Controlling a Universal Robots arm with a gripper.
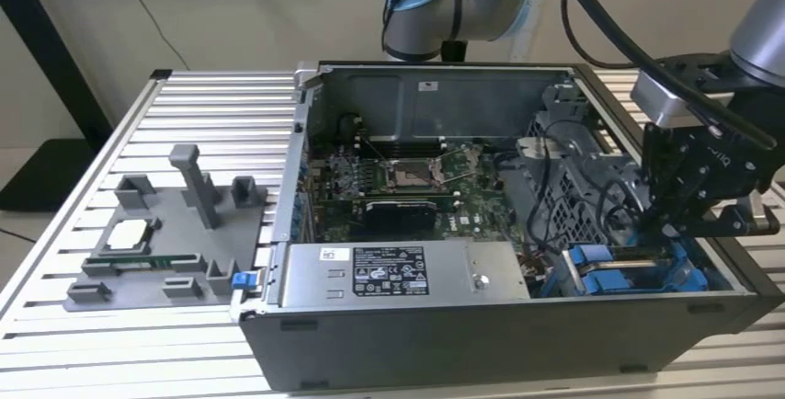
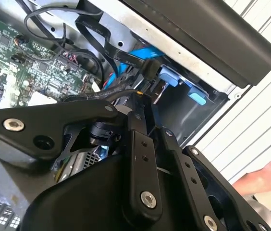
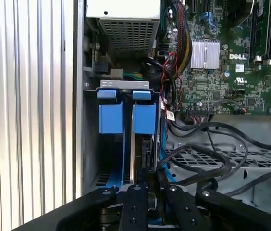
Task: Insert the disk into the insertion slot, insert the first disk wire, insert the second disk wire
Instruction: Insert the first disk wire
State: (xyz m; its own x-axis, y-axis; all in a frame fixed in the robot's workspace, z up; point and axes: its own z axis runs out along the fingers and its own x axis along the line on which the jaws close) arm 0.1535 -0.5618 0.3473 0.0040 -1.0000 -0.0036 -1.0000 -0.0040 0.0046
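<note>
Item: open computer case point(image 1: 491, 335) on slatted table point(image 1: 209, 114). Insertion slot point(image 1: 620, 278) is blue-railed, at the case's four o'clock in the exterior view. Disk point(image 3: 144, 118) stands on edge inside it, blue carrier showing. Gripper point(image 3: 151, 179) hangs over the slot, jaws drawn together among black cables point(image 3: 207, 159).

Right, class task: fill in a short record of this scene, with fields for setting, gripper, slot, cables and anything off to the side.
Setting: open computer case on a slatted metal table
Gripper: gripper low over the insertion slot, at the case's corner on the exterior view's right
Slot: blue rails and tabs, beside the power-supply box
Cables: black cables looped loose beside the slot
Side: grey fixture on the table, at the exterior view's left
</note>
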